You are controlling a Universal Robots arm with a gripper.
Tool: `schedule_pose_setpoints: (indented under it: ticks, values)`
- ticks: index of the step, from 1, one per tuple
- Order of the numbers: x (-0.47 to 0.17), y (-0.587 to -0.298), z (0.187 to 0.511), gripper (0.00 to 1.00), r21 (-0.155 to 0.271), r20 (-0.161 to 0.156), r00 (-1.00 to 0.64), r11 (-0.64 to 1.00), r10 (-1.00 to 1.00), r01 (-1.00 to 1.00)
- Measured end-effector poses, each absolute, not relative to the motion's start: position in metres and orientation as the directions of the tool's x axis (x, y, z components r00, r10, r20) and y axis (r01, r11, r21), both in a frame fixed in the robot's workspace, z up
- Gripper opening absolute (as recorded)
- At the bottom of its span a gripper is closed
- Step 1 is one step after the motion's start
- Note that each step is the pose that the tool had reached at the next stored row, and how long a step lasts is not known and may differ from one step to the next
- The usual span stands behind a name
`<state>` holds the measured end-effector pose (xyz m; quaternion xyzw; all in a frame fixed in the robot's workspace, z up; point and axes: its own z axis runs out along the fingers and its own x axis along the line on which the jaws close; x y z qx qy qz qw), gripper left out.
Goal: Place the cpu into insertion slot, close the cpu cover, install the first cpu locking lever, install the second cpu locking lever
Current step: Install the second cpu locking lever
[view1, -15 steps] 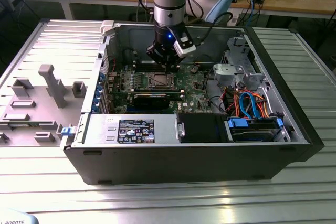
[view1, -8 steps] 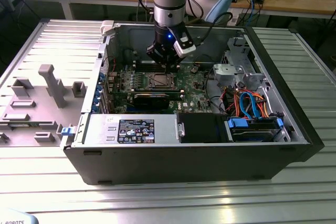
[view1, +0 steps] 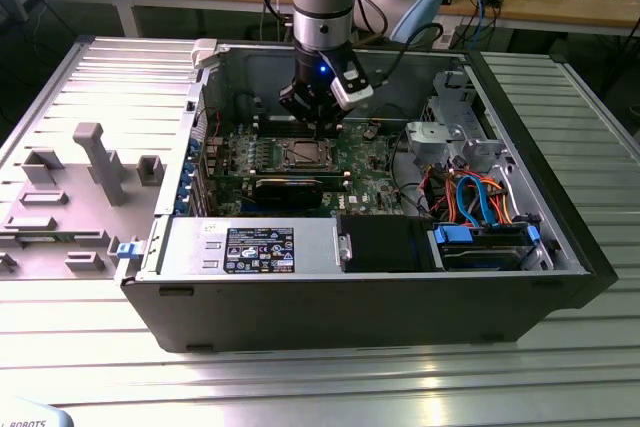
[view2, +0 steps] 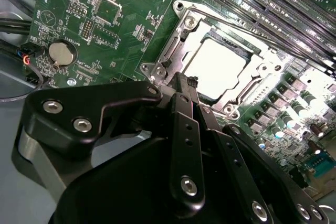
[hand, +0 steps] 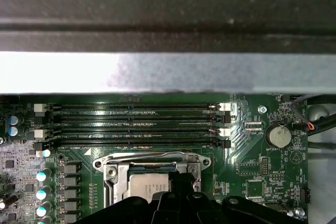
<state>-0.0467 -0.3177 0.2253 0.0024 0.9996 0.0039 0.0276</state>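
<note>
Exterior view: the gripper hangs just above the insertion slot on the green motherboard, at the case's centre. Second wrist view: the cpu lies flat inside the cpu cover, at one o'clock from the fingers, which look pressed together holding nothing. First wrist view: the square cpu, with no long axis, sits at six o'clock below the memory slots

You have the open grey metal computer case lying on the ribbed metal table, with the green motherboard on its floor. The square silver-rimmed insertion slot sits near the board's middle, and the black gripper hangs just above it. The long black graphics card lies just in front of the slot.

In the second wrist view, you see the flat square silvery cpu in the slot, with the thin silver frame-shaped cpu cover around it.
</note>
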Motion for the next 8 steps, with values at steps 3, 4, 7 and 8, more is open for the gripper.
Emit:
schedule_pose_setpoints:
  ticks: [3, 4, 7, 8]
  values:
    - [-0.0467, -0.3179, 0.2351, 0.11, 0.008, -0.055, -0.998, 1.0, 0.005, 0.005]
    - [-0.0467, -0.3184, 0.2351, 0.11, 0.007, -0.055, -0.998, 1.0, 0.005, 0.005]
    - [-0.0468, -0.3218, 0.2349, 0.11, 0.007, -0.055, -0.998, 1.0, 0.005, 0.005]
    - [-0.0468, -0.3231, 0.2348, 0.11, 0.007, -0.055, -0.998, 1.0, 0.005, 0.005]
